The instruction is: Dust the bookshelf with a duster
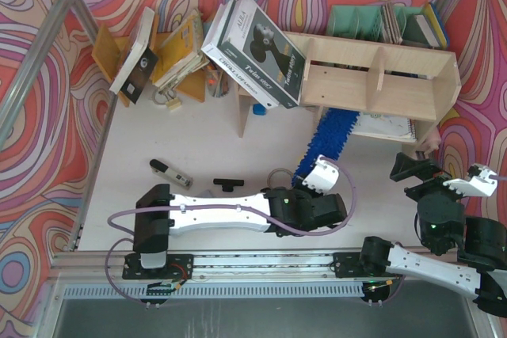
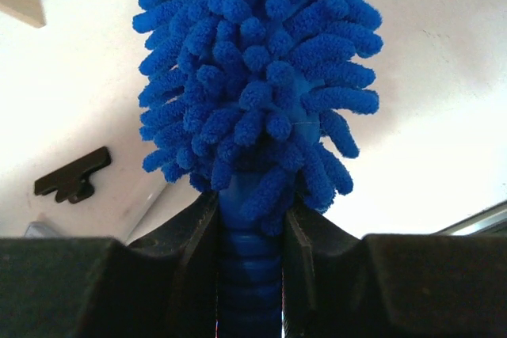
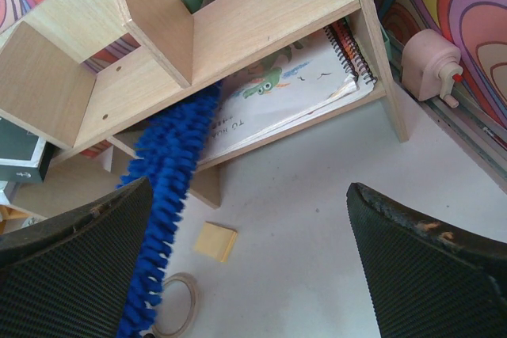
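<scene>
The bright-blue fluffy duster (image 1: 329, 136) slants from the table up into the lower opening of the pale plywood bookshelf (image 1: 380, 77). My left gripper (image 1: 305, 184) is shut on its ribbed blue handle (image 2: 249, 275), and the shaggy head (image 2: 253, 77) fills the left wrist view just past the jaws. My right gripper (image 1: 416, 165) stands open and empty at the right, in front of the shelf's right end. In the right wrist view the duster (image 3: 166, 172) reaches under the bookshelf (image 3: 261, 29) beside a spiral notebook (image 3: 293, 85), between the wide-apart fingers (image 3: 249, 219).
Large books lean on the shelf's left end, with tilted books (image 1: 158, 53) further left. A black clip (image 1: 227, 184) and a marker (image 1: 170, 172) lie near the left arm. A yellow note pad (image 3: 215, 241), a tape roll (image 3: 178, 306) and a pink sharpener (image 3: 428, 65) are nearby.
</scene>
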{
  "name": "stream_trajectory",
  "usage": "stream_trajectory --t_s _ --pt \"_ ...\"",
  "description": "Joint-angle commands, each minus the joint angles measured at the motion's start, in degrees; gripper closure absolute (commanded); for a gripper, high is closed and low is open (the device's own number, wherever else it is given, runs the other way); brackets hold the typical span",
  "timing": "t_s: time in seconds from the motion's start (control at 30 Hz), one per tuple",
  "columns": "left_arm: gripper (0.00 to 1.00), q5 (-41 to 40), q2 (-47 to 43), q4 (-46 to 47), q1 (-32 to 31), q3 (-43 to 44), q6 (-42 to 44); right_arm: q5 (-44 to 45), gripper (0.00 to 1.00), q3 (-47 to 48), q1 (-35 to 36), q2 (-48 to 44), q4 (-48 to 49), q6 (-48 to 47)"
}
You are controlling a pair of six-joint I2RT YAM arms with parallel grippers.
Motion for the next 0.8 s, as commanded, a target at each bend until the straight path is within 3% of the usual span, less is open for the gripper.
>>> stream_trajectory --t_s 0.0,0.27,0.53,0.77 --pt "1.00 3.91 4.10 1.91 0.15 3.58 3.40 1.52 0.03 -0.23 0.54 0.38 0.65 -0.60" --pt "1.00 2.97 4.10 0.90 0.11 3.73 2.66 1.50 0.03 -0.23 0.57 0.25 0.57 -0.72" --pt "1.00 -9.41 -2.31 -3.93 -1.52 0.01 -6.07 1.41 0.03 -0.29 0.51 0.08 0.71 -0.76" --pt "1.00 -6.96 0.92 -6.63 -1.37 2.14 -7.49 1.33 0.03 -0.21 0.55 0.04 0.65 -0.75"
